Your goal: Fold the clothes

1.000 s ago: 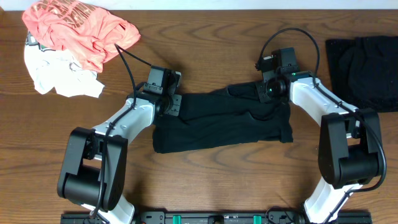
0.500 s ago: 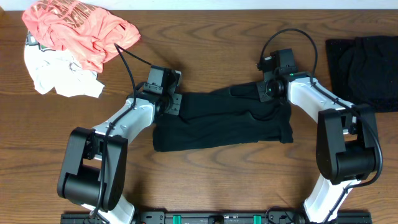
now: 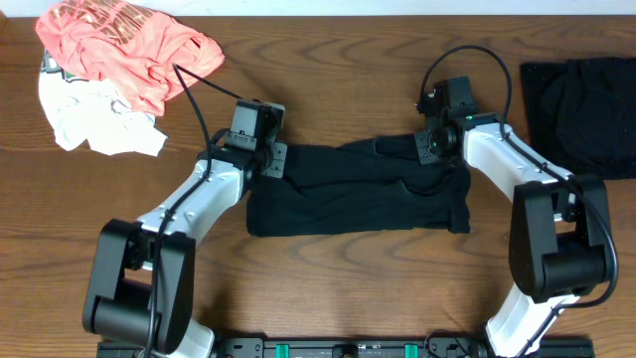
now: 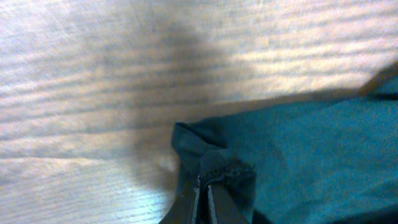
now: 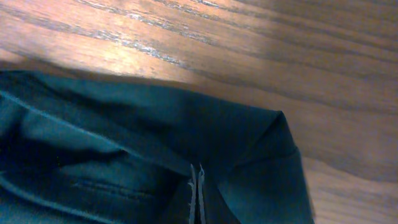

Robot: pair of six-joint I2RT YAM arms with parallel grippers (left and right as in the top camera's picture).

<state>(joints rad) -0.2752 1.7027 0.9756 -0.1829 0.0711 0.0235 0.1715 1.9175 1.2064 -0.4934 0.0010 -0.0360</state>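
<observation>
plain matte black fabric garment (image 3: 358,194) flat on wooden table (image 3: 348,288) | left gripper (image 3: 275,159) clamped on its far-left corner | right gripper (image 3: 437,149) clamped on far-right corner | likely so that edge lifts evenly for folding

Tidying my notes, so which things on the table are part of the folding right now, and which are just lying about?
In hand: black garment, left gripper and right gripper, both shut on its corners.
Lying about: coral shirt, white garment, black pile at right.

White-and-black arms (image 3: 204,191), looping black cables (image 3: 465,52), perhaps green indicator (image 3: 467,118).
</observation>
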